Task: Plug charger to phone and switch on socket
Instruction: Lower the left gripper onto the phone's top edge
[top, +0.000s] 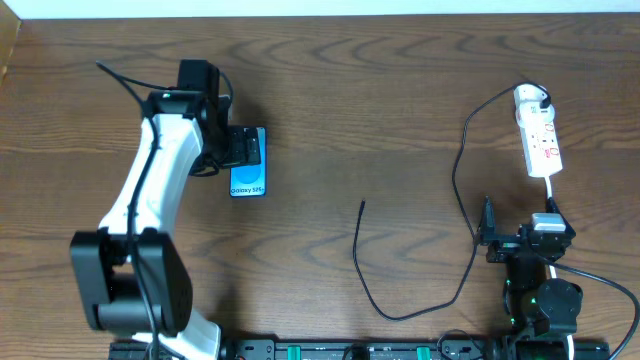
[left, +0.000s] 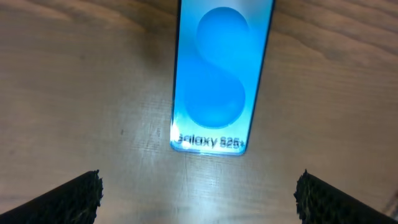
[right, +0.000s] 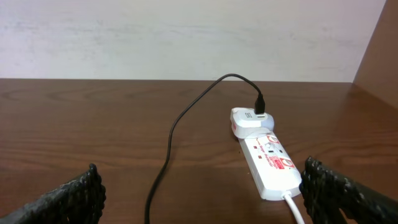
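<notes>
Phone (top: 249, 178) lies flat and screen-up on the left of the worktop (top: 350, 100), lit blue. The left end effector (left: 200, 198) hangs over it, fingers spread wide, gripping nothing. At far right sits the socket (right: 270, 163), with the white adapter (right: 249, 119) plugged into its far end. The charger (top: 356, 250) loops across the wood, its free tip mid-worktop, well apart from the phone. The right end effector (right: 200, 196) faces the socket, wide apart and empty.

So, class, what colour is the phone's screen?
Bright blue, clearest in the left wrist view of the phone.
</notes>
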